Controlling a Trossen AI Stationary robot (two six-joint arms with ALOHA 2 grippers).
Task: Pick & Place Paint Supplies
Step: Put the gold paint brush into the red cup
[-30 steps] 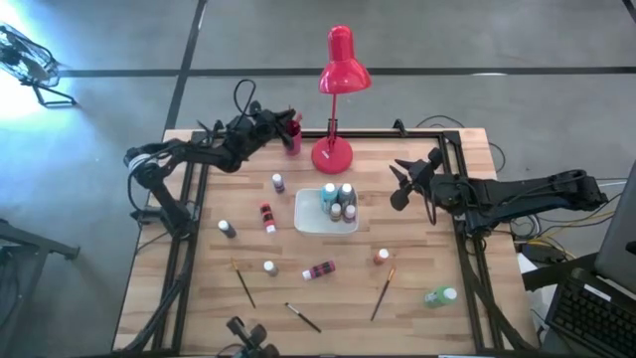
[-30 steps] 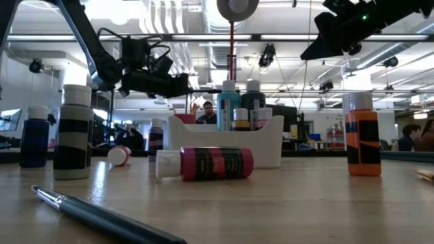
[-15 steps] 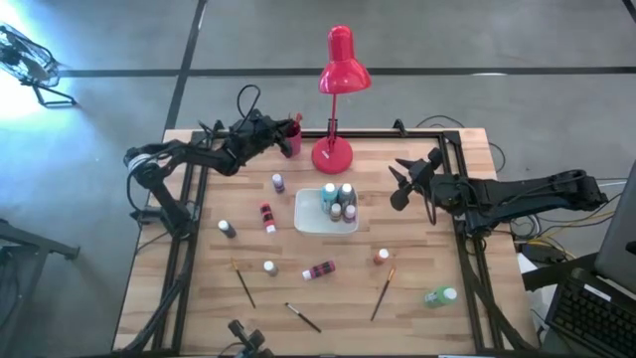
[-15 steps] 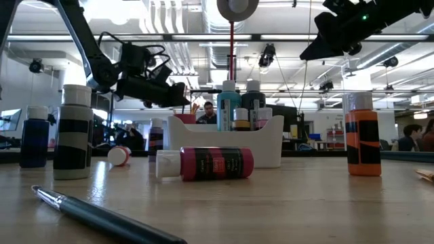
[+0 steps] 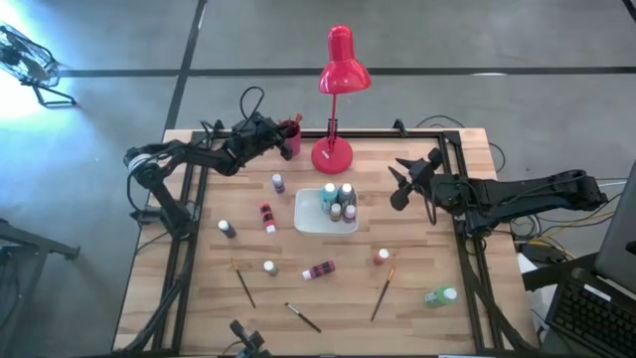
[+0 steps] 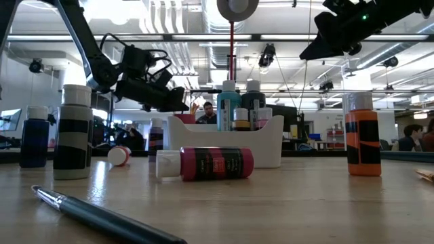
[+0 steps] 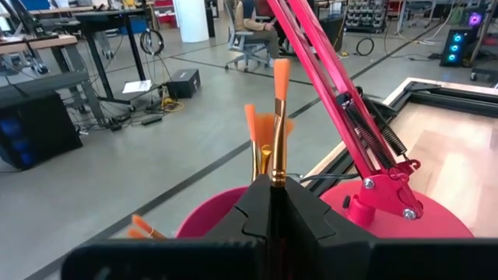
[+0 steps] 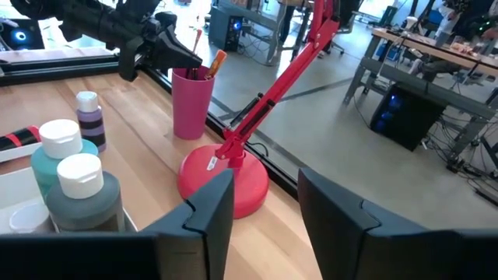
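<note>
Brush going into cup
Left pincer (image 7: 274, 204) clamps brush (image 7: 279, 117) upright over red cup (image 8: 191, 101), likely to drop it in; right pincer (image 8: 266, 204) empty, half open

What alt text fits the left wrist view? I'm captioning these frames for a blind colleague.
The left end effector, shut on an orange-bristled brush, holds it upright above a red cup that already holds other orange brushes. The red desk lamp has its base beside the cup and its arm slanting up behind the brush; beyond lies an office floor with desks.
</note>
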